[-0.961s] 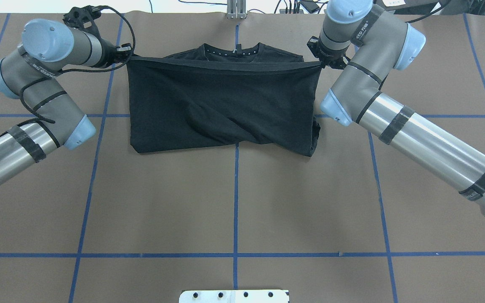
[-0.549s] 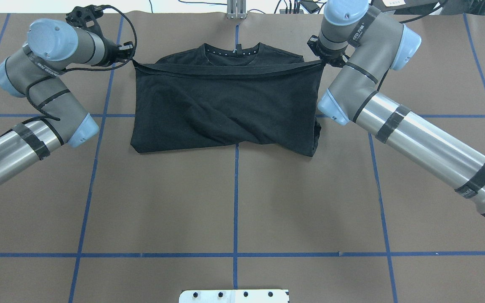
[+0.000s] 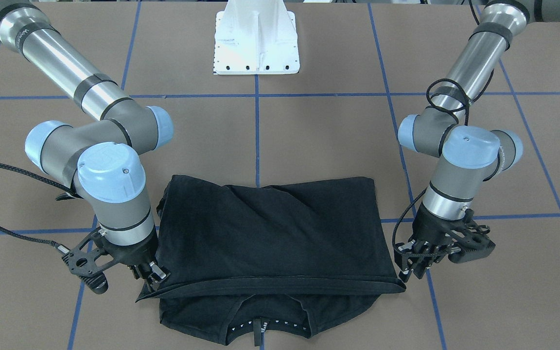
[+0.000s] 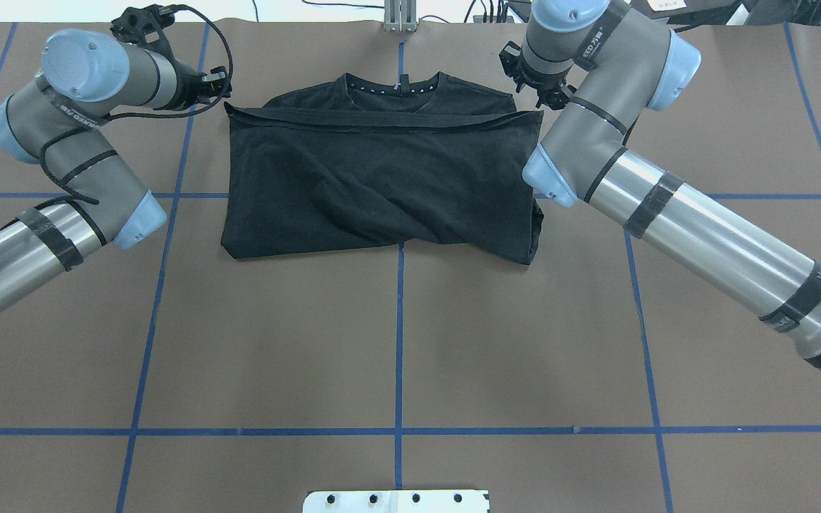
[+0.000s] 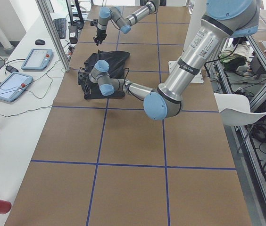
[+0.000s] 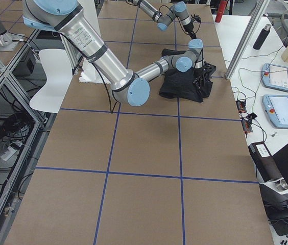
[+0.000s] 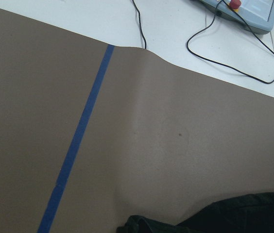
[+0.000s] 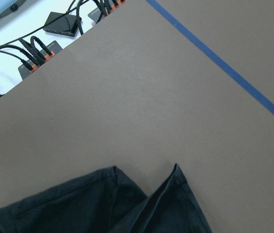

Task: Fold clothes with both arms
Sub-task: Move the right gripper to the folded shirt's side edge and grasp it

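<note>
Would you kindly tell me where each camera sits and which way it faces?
Front-facing: across the table, facing the robot; shows T-shirt, left arm, right arm, pedestal.
Overhead: behind the robot, looking forward and down; both arms.
Exterior left: table's left end; left arm nearest.
Exterior right: opposite end; right arm nearest.
Left wrist: down at table; none of the robot shows.
Right wrist: likewise.
All share the T-shirt.

This is a robot lab. A big table (image 4: 275,342) has a brown cover marked into squares with blue tape lines (image 4: 398,335). A silver left arm (image 4: 90,171) and right arm (image 4: 710,239) reach over it from a white base (image 3: 256,43) bolted at the tabletop's edge. A white bench (image 5: 15,127) along the far edge holds touch screens (image 5: 37,59) and cables (image 8: 39,48). Metal shelves (image 5: 260,56) full of gear stand behind the robot.
</note>
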